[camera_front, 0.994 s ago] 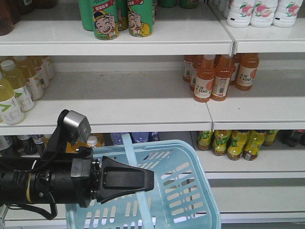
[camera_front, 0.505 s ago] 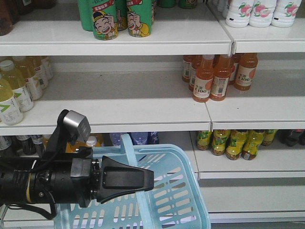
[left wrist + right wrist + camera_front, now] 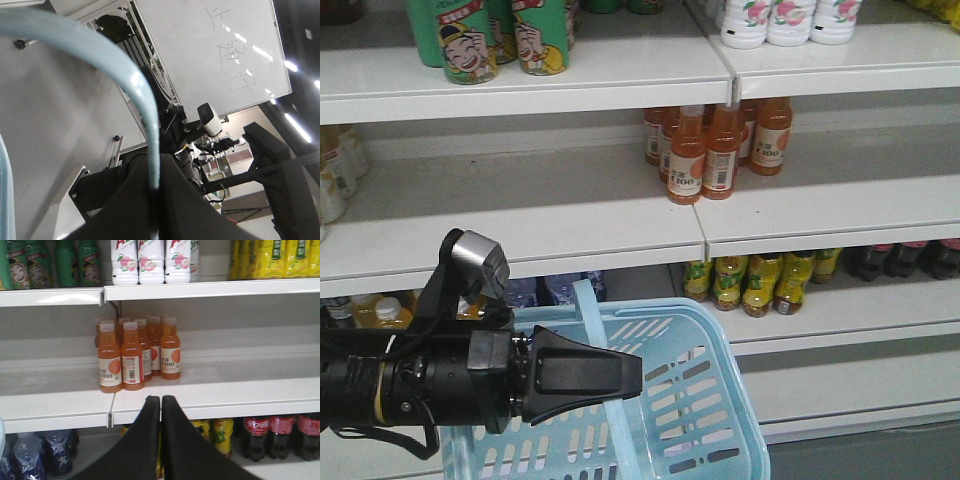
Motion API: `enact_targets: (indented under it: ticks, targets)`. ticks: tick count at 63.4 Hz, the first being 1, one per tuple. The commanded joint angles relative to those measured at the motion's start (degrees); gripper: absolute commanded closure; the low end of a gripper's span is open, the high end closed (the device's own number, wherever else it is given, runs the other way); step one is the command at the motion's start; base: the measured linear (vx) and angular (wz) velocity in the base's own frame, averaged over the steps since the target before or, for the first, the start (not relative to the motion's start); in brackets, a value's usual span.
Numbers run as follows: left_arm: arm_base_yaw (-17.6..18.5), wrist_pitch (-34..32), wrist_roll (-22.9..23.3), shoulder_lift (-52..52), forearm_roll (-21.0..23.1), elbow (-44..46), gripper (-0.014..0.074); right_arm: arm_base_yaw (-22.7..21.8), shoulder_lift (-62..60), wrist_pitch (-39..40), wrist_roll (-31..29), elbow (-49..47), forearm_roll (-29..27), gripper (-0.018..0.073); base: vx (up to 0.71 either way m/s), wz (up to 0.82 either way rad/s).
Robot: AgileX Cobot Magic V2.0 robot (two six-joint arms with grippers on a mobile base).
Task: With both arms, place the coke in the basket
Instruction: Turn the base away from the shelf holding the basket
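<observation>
Your basket (image 3: 700, 400) is low in front of the white shelves (image 3: 570, 230), its hoop handle (image 3: 100, 55) pinched in the left gripper (image 3: 632, 378). Your right gripper (image 3: 160, 400) is pressed closed on nothing, facing orange juice bottles (image 3: 135, 352) on the middle shelf. Dark cola bottles (image 3: 280, 435) stand on the shelf below.

- One basket (image 3: 670, 400).
- At least four white bottles (image 3: 151, 260).
- Three cola bottles (image 3: 282, 432).
- About seven orange juice bottles (image 3: 132, 360); the rear ones overlap, so the count is unsure.
- Five green cans (image 3: 35, 267) in the right wrist view.
</observation>
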State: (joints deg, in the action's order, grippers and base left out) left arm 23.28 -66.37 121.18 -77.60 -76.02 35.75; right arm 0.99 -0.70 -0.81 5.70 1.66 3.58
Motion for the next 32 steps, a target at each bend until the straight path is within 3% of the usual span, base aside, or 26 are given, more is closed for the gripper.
enact_targets:
  ticks: [1,32]
  targets:
    - [0.45,-12.56,0.05,1.77,4.44,1.42,0.0603,-0.14,-0.84,4.37,-0.10,0.80,0.58,0.0564,-0.03,-0.35]
    - [0.45,-12.56,0.05,1.77,4.44,1.42,0.0603,-0.14,-0.84,4.41,-0.10,0.80,0.58,0.0564,-0.05,-0.49]
